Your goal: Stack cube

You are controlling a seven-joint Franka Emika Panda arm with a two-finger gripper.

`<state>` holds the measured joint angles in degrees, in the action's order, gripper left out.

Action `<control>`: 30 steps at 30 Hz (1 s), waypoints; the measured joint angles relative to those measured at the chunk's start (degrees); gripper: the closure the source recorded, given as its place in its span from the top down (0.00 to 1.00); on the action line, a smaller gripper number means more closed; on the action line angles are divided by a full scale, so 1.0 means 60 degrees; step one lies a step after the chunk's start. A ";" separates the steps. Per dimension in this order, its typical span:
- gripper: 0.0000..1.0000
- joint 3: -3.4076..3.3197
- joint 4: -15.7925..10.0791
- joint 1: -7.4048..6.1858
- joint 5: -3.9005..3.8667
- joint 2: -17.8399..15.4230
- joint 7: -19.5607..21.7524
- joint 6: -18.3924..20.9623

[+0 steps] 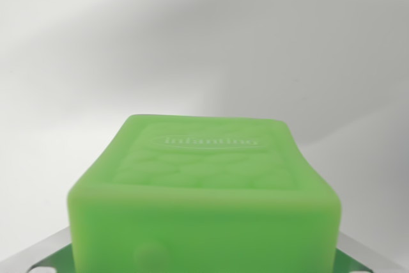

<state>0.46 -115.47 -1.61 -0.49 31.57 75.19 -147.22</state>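
Wrist view is mostly bare white table (pixel 204 36) across the upper frame, with the green cube (pixel 204 190) filling the lower middle, embossed top showing, close under the camera. Gripper fingers are partly visible, but whether it's grasping I cannot tell. Grey fingertips with darker green pads (pixel 51 263) show at the bottom corners; I'd align squarely before letting go.

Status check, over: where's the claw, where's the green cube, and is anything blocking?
Claw: fingers at the bottom corners, state unreadable. Green cube fills the wrist view's lower half, embossed face up. Darker green edge below it. White surface ahead, nothing blocking.
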 joint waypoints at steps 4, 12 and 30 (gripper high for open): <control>0.00 0.0000 -0.0034 0.0000 0.0000 -0.0246 0.0000 0.0205; 0.00 0.0000 -0.0213 0.0115 0.0000 -0.0539 -0.0287 0.0335; 0.00 0.0003 -0.0741 0.0598 0.0000 -0.1073 -0.1516 0.0338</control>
<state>0.48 -119.92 1.98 -0.49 25.13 66.09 -145.20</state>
